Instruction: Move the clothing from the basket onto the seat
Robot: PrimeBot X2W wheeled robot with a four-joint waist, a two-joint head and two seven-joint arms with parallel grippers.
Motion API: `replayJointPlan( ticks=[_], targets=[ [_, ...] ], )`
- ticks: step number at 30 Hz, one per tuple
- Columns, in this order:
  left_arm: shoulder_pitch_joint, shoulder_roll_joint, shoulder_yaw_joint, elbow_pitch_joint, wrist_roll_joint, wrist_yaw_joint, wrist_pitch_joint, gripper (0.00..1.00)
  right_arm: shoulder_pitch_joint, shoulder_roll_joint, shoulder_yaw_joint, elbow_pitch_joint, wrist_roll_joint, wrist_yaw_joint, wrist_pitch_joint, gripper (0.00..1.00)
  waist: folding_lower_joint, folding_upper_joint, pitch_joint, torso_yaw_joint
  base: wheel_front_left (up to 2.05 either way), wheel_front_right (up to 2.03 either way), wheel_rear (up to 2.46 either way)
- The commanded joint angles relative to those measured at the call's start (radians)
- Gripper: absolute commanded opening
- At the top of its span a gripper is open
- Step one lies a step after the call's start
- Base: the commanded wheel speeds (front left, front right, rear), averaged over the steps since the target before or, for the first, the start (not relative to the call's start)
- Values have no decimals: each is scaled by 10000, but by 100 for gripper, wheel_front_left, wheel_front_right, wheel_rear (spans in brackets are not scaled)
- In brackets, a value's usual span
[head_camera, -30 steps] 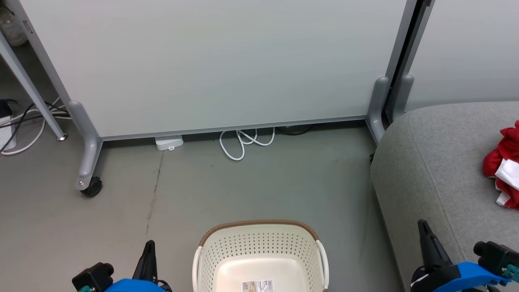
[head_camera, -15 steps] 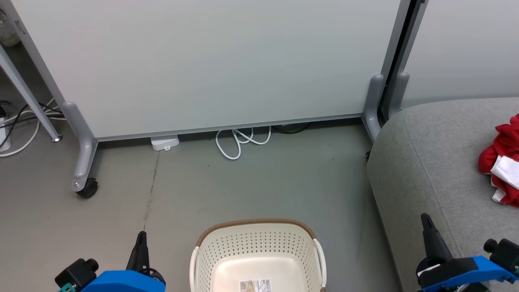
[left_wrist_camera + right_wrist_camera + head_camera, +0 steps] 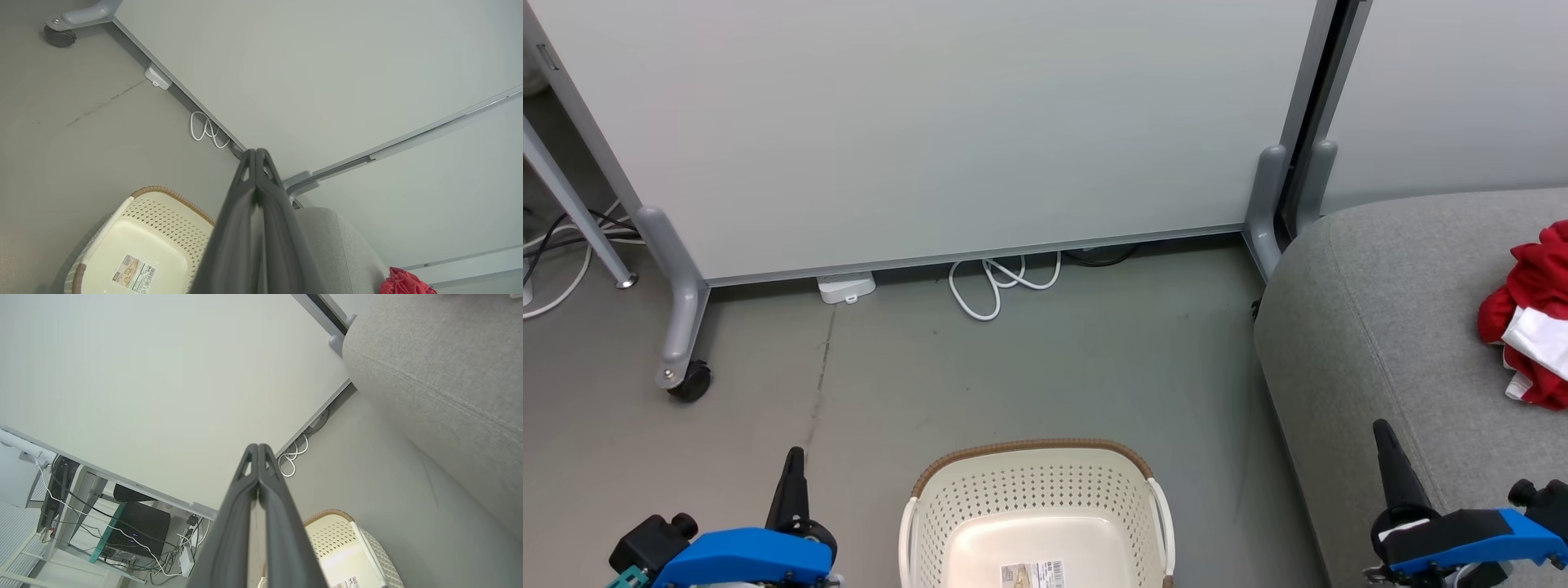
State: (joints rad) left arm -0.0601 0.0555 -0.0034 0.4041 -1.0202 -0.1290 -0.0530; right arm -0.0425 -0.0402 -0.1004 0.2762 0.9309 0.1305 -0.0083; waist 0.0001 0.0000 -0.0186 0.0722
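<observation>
The cream basket (image 3: 1029, 490) with its brown rim stands on the floor at the bottom centre, holding nothing but a paper label on its floor (image 3: 135, 272). Red and white clothing (image 3: 1531, 327) lies bunched on the grey sofa seat (image 3: 1388, 327) at the right edge; a red corner of the clothing (image 3: 404, 283) peeks in low in the left wrist view. My left gripper (image 3: 793, 457) hangs left of the basket, shut and holding nothing. My right gripper (image 3: 1382, 431) is over the sofa's front edge, shut as well, fingers pressed together (image 3: 258, 449).
A pale wheeled partition panel (image 3: 931, 122) closes off the back, its castor foot (image 3: 689, 380) at the left and grey feet (image 3: 1270, 204) by the sofa. A white cable loop (image 3: 1001, 282) and a small white box (image 3: 845, 287) lie under it. A desk leg and cables sit far left.
The whole head view has drifted, so the scene slid left and slightly up: the camera moved. My left gripper sits lower left in view; both stay shut. Clothing and basket rest unchanged.
</observation>
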Motion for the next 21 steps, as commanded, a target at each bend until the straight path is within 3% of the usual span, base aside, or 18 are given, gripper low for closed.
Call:
replayJointPlan(
  ticks=[1, 21],
  targets=[
    [-256, 9, 101, -174, -180, -13, 58, 0, -286, -82, -25, -146, 250, 3, 60, 0, -1, 0, 2, -6, 0, 0, 0],
    [-367, -10, 478, -673, -2125, -18, 610, 0, -436, -101, -67, -217, 2467, 3, 452, 0, -1, 0, 60, -201, 0, 0, 0]
  ],
)
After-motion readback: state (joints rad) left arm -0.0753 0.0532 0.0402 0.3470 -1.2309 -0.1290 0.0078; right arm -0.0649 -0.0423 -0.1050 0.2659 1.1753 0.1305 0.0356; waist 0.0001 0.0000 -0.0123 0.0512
